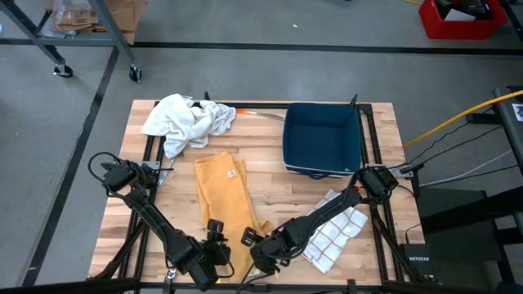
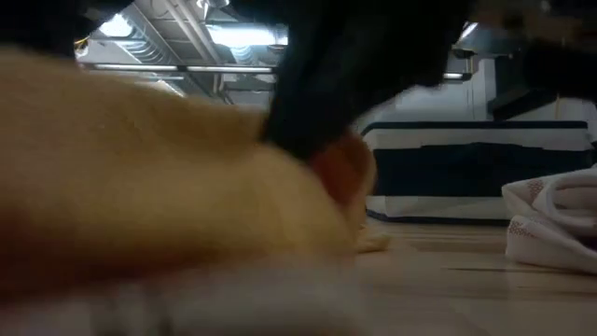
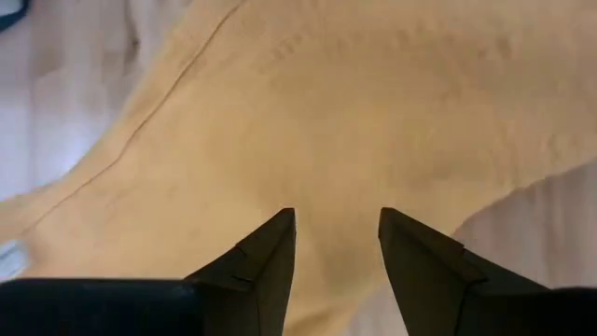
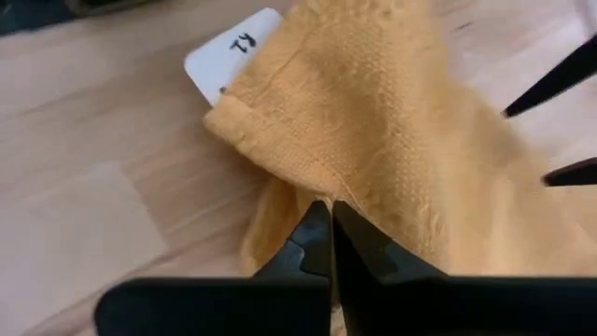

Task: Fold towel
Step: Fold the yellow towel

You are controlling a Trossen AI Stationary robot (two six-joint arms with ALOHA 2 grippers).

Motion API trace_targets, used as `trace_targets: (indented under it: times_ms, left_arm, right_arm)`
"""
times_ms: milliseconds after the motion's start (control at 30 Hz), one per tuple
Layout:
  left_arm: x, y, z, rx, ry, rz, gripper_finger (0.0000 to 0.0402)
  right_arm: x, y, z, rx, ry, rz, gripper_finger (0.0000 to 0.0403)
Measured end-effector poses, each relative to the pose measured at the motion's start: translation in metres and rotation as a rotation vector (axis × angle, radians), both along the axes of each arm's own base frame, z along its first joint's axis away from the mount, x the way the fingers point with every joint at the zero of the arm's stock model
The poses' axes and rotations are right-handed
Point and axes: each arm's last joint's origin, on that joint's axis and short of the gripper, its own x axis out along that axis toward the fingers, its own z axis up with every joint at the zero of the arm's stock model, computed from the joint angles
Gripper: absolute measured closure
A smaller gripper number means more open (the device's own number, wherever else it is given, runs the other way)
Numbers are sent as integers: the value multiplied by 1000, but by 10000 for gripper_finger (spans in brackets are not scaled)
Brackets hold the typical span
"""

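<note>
We see a wooden table (image 1: 270,192) from above. On the left side, the left arm reaches toward the near edge of the table. The left gripper (image 1: 215,243) sits at the near end of the yellow towel (image 1: 225,192). Its two fingers (image 3: 266,261) stand apart with a gap between them, and in the left wrist view the yellow cloth lies under them and shows through the gap. They are not pinching the cloth.

The yellow towel lies in the middle of the table, long and narrow, running from the middle down to the near edge. It looks partly folded along its length. A white tag (image 4: 229,51) peeks out from under one corner of it in the right wrist view.

Just beside the left gripper is the right gripper (image 1: 260,251), also at the near end of the yellow towel. Its fingers (image 4: 312,247) are pressed tight together, and the edge of the yellow cloth is caught between them.

Behind the yellow towel, at the far left of the table, a white towel (image 1: 186,121) lies in a crumpled heap. To the right of it sits a dark blue bin (image 1: 323,137). Near the right arm, a white checked cloth (image 1: 337,233) lies on the table.
</note>
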Motion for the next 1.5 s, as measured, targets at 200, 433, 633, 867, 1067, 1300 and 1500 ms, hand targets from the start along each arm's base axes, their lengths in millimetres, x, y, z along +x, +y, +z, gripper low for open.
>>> trace_targets:
  times_ms: [200,433,633,867,1067,1300,1500]
  left_arm:
    - [-12,9,26,58,80,192,281]
    - [-22,-4,27,-150,152,336,315]
    - [-32,-27,28,-294,112,314,337]
    - [-30,-47,28,-428,45,256,361]
    - [-19,-51,8,-393,40,244,380]
    - [-9,-45,-5,-342,46,263,395]
    - [-8,-42,-5,-299,39,240,400]
  right_arm:
    - [3,0,9,-34,-31,-32,400]
    - [8,-4,16,-129,-107,-115,400]
    - [18,-16,26,-139,-143,-166,400]
    - [38,-44,41,-79,-182,-295,400]
    - [53,-77,46,-31,-194,-430,399]
    - [68,-119,48,44,-213,-608,399]
    - [78,-153,50,94,-242,-705,398]
